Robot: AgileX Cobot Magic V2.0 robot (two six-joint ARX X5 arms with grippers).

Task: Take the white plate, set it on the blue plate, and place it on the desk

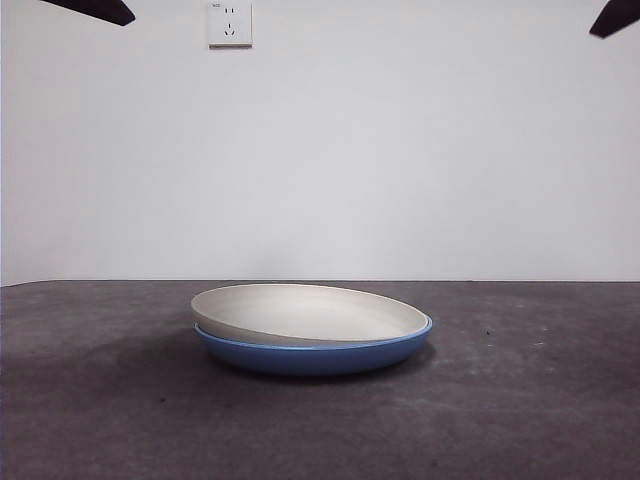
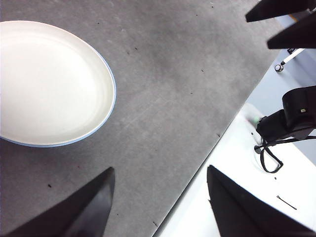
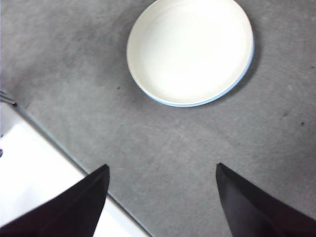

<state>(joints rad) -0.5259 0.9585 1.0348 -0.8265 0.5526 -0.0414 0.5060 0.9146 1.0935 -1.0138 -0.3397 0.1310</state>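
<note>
Two plates sit stacked mid-table (image 1: 560, 400): one white plate (image 1: 310, 312) nested slightly tilted in one blue plate (image 1: 318, 357). Both end effectors, left (image 2: 159, 197) and right (image 3: 163, 195), hang high and released, grasping nothing. I'd approach the white rim at 9 o'clock, where it rides highest, pinching cream only.

A lab test bench: bare white wall (image 1: 400, 150), one socket (image 1: 230, 23), stone-grey desk (image 1: 520, 400).

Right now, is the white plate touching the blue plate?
Touching. The front view shows the white plate resting tilted inside the blue plate, its raised side lifted above the blue rim and its other side sunk within it.
</note>
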